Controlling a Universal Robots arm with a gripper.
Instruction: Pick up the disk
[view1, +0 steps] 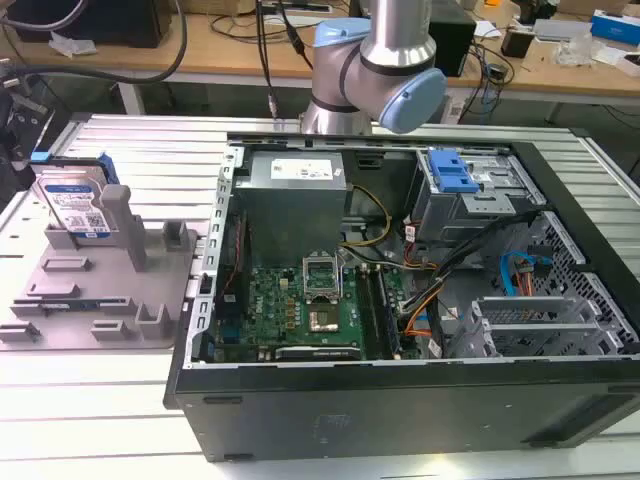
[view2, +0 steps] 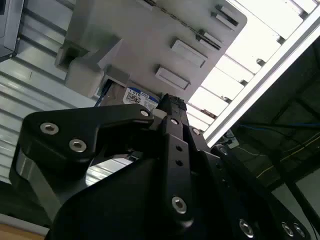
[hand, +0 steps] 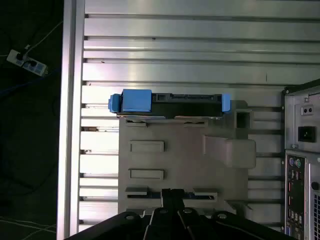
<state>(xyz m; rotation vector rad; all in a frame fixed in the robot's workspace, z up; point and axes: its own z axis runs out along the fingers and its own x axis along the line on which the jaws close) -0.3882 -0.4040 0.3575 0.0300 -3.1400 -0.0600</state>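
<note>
The disk (view1: 75, 205) stands on edge in the grey plastic holder (view1: 110, 290) at the exterior view's left, its white-and-blue label facing the camera. From above, in the first wrist view, the disk (hand: 170, 105) is a dark strip with blue rails at both ends, along one side of the holder (hand: 185, 160). My black gripper (hand: 172, 194) hovers over the holder's opposite side, apart from the disk, fingers together and holding nothing. In the second wrist view the gripper (view2: 170, 102) sits close beside the disk's label (view2: 137, 96).
An open computer case (view1: 400, 400) with motherboard, cables and drive cage fills the middle and the exterior view's right, next to the holder. The slatted aluminium table (hand: 175, 50) ends at an edge rail. A power strip (hand: 25, 61) lies on the floor beyond it.
</note>
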